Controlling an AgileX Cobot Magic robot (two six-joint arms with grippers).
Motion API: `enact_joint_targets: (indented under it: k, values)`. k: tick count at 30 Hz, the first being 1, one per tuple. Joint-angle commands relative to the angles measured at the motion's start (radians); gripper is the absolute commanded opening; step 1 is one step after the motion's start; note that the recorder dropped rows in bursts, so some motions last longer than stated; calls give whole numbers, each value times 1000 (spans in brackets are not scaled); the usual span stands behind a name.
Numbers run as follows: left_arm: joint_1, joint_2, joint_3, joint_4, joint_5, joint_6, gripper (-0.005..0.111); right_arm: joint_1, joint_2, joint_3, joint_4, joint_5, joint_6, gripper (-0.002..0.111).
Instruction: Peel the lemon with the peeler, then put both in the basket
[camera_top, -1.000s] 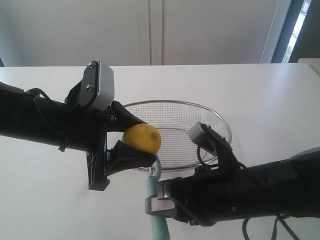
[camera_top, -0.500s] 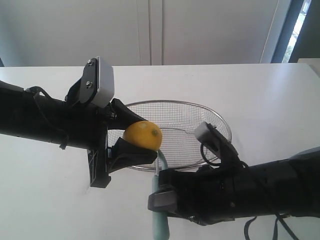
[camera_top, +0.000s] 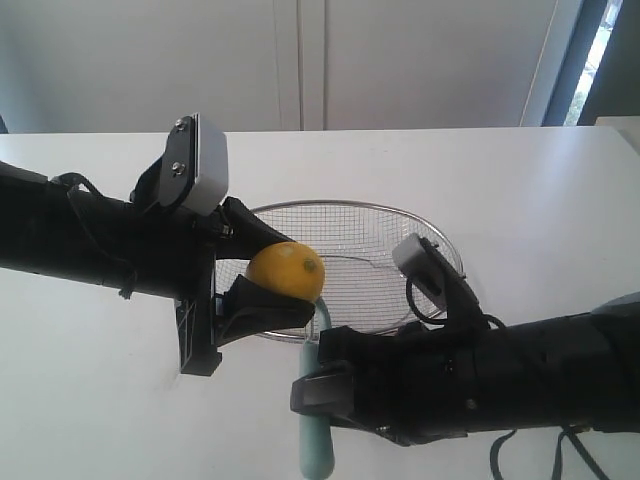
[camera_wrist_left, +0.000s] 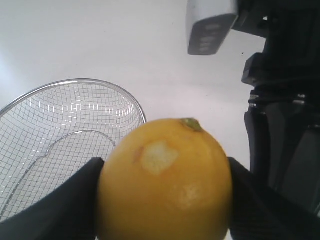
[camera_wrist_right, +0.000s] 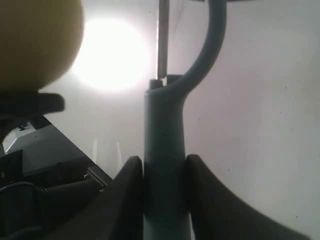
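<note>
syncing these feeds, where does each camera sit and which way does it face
Exterior view: off the arms, facing the white table and basket; shows both arms, left gripper holding the lemon, right gripper holding the peeler.
Left wrist view: on the left arm, looking along its gripper fingers at lemon and basket; the right arm shows too.
Right wrist view: on the right arm, looking along the peeler clamped in its gripper.
All three share the lemon.

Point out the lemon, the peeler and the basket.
lemon (camera_wrist_left: 165, 190), left wrist view, on its yellow skin.
peeler (camera_wrist_right: 164, 150), right wrist view, on its handle.
basket (camera_top: 362, 228), exterior view, on its mesh wall.
</note>
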Motion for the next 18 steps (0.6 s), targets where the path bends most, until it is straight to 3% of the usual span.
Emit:
enact_joint_targets:
  k: [1,18]
  values:
    - [-7,-4,-8,-36,27,159,1,4,-46,-5,1,1,-3,0]
    - [-7,-4,-8,-36,0,159,1,4,-72,-3,1,-20,-3,0]
